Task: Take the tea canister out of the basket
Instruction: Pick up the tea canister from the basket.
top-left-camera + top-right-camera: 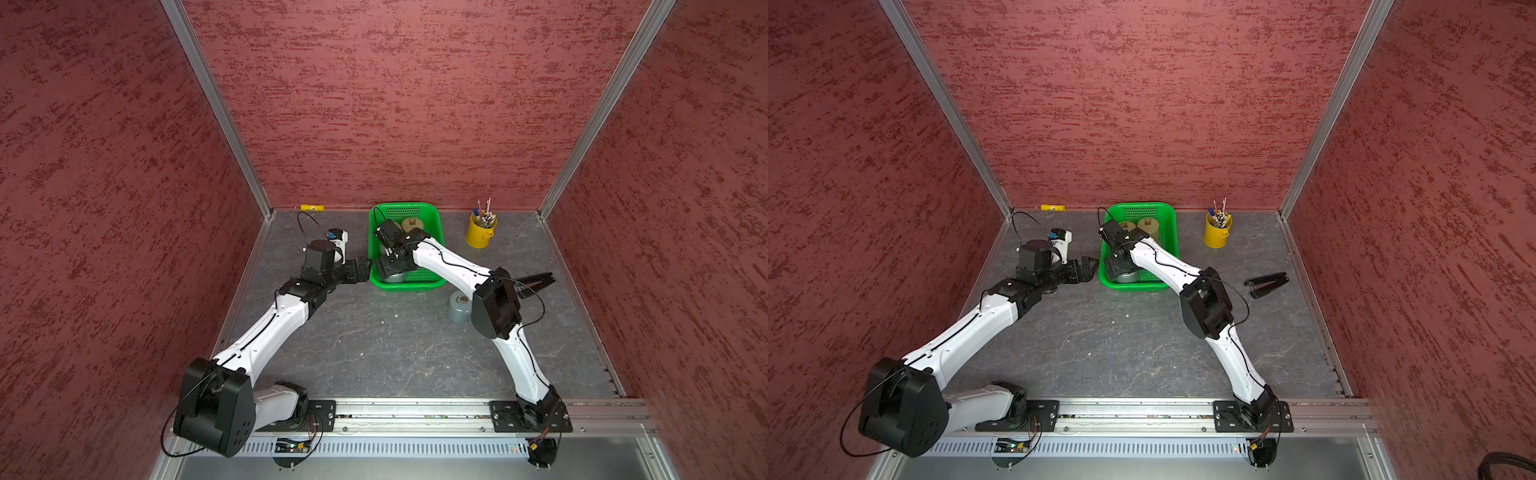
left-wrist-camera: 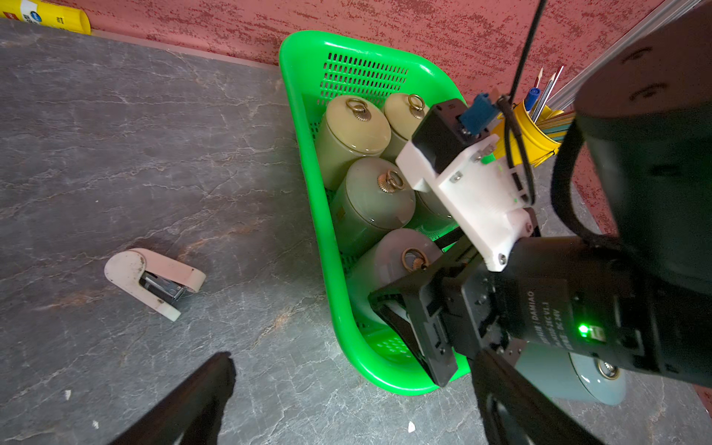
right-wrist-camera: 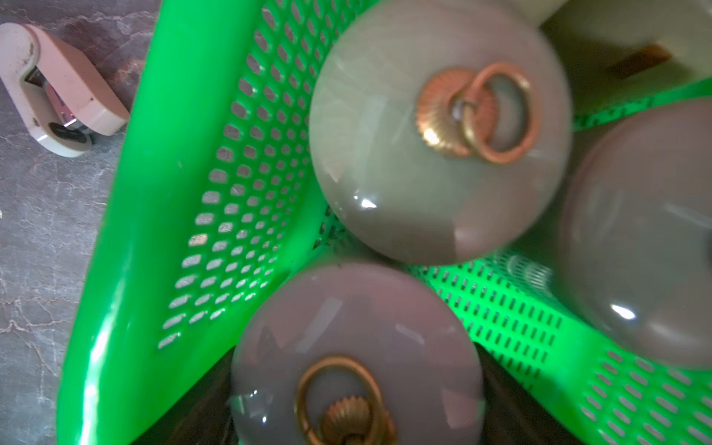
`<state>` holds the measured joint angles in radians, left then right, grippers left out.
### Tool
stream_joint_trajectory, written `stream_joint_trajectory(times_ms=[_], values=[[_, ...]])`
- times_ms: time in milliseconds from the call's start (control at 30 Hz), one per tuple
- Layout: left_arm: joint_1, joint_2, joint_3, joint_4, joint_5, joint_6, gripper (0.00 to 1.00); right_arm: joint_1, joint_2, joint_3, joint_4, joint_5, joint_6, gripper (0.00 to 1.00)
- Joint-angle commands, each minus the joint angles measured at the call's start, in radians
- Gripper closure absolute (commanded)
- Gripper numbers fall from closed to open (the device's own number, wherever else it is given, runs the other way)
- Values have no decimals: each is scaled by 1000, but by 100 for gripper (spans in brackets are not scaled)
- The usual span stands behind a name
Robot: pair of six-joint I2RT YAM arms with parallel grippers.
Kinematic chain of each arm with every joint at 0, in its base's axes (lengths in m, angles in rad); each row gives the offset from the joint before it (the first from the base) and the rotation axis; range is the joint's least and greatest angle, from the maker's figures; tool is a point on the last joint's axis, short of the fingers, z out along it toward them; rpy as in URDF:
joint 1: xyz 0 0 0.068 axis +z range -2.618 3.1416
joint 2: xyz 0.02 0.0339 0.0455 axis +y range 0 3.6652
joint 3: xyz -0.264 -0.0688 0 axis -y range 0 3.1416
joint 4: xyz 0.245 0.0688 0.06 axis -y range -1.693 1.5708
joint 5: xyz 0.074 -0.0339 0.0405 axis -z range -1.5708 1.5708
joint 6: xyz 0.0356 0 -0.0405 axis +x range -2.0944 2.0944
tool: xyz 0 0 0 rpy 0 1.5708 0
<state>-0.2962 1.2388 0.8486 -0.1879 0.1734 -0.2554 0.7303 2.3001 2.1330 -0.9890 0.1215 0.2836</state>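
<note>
the bright green perforated plastic basket (image 1: 407,286) sits at the middle of the far edge of the grey stone-patterned table (image 1: 374,353). the right gripper (image 1: 390,270) reaches into its near left corner, jaws apparently pinching the sides of the mauve-grey round tea canister with a brass ring lid (image 3: 346,327), which stands inside the basket. the left gripper (image 1: 362,266) hangs spread wide just beside the basket's left wall.

the tea canister (image 3: 346,319) between the right gripper (image 3: 358,385) jaws is blurred and edge-cropped; grip unclear; the right arm (image 1: 494,303) half hides a grey canister (image 1: 457,311)
</note>
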Motion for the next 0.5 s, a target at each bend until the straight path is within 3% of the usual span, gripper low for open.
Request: stream_joint_trajectory(times_ms=[0,267,467], values=[[5,-22,12,-7,-15,11,0,-5,-153,-12,39,59,-18,100],[3,-17,23,-7,-4,10,0,-5,-339,-125,63,72,-40,100],[2,-10,29,-9,1,12,0,-2,-549,-288,97,-35,-110,100]])
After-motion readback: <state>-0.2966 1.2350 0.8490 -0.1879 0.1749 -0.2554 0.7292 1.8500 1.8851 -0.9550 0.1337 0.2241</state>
